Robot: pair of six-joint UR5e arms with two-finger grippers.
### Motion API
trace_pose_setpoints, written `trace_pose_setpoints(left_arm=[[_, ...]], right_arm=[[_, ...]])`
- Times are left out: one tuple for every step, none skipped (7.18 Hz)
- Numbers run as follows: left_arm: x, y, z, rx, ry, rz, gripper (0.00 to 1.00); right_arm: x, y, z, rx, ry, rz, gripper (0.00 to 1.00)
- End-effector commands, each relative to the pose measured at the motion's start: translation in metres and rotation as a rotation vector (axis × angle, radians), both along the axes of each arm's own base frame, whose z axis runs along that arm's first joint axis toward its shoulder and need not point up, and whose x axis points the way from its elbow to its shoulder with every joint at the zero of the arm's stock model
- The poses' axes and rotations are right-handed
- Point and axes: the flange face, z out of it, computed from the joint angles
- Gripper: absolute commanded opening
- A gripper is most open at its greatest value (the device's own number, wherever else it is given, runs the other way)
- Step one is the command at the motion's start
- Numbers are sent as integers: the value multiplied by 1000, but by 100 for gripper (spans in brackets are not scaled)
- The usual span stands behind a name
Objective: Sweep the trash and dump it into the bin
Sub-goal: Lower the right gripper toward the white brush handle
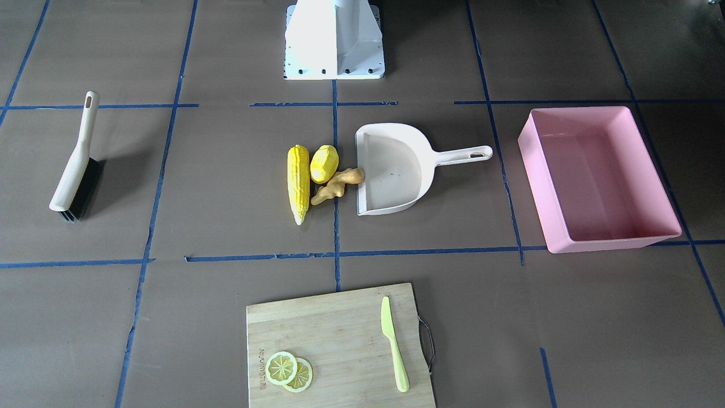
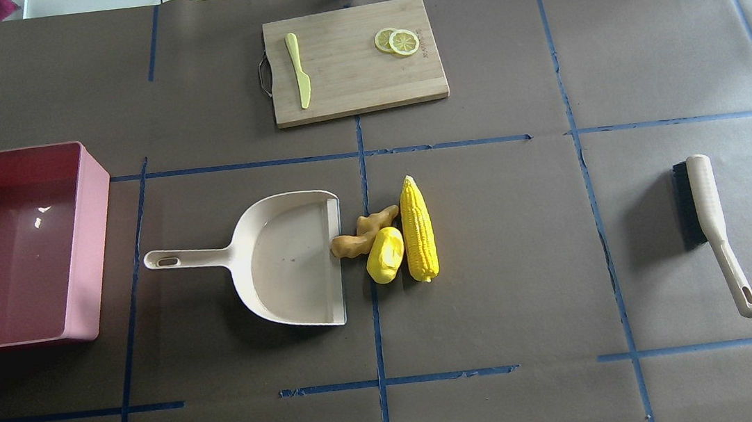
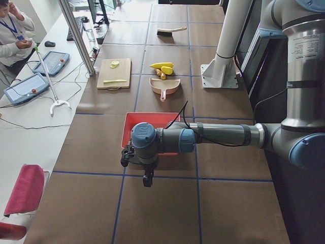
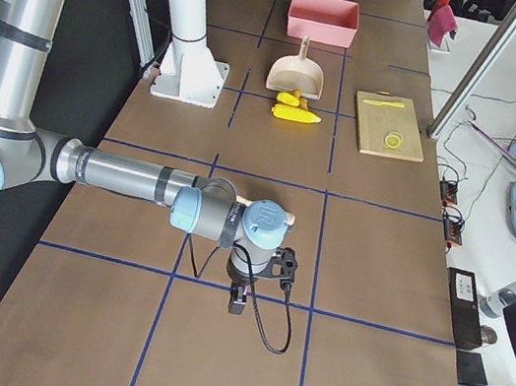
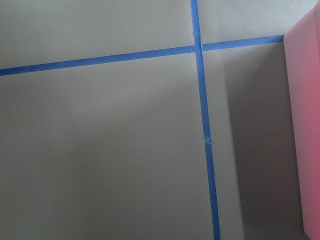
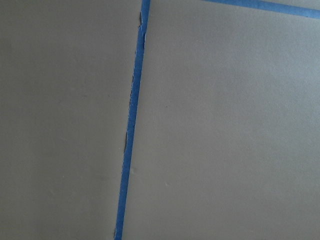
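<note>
The trash lies together mid-table: a corn cob [image 1: 298, 181], a small yellow fruit [image 1: 324, 163] and a ginger root [image 1: 338, 184], which touches the open mouth of the cream dustpan [image 1: 396, 170]. The pink bin [image 1: 535, 175] stands beyond the dustpan's handle, and nothing shows inside it. A cream brush [image 1: 76, 164] lies on the opposite side. My left gripper [image 3: 148, 180] hangs over bare table just past the bin. My right gripper [image 4: 237, 301] hangs past the brush. Whether either is open or shut I cannot tell. The bin's wall [image 5: 305, 125] shows in the left wrist view.
A wooden cutting board [image 1: 334, 340] at the table's far side carries a pale green knife [image 1: 393, 345] and two lemon slices [image 1: 289, 371]. The robot's white base [image 1: 334, 39] stands at the near side. A person sits at a side desk with tablets [image 3: 12, 35].
</note>
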Motion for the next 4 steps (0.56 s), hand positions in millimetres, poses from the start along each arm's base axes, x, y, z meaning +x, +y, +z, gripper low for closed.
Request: trace_pose_setpoints(left_arm=[[1,-2,-2,4,-1,1,100],[5,-3,-6,13,1,12,100],[6,-3,-8,18,-2,14,100],[6,-5,-9,17,-9,11,100]], right_arm=[[0,-1,-3,10,0,-4,100],[0,-2,-3,13,1,-6,100],[0,-6,-10,26,2,-1,100],[-2,-19,-38,81,-7,3,100]])
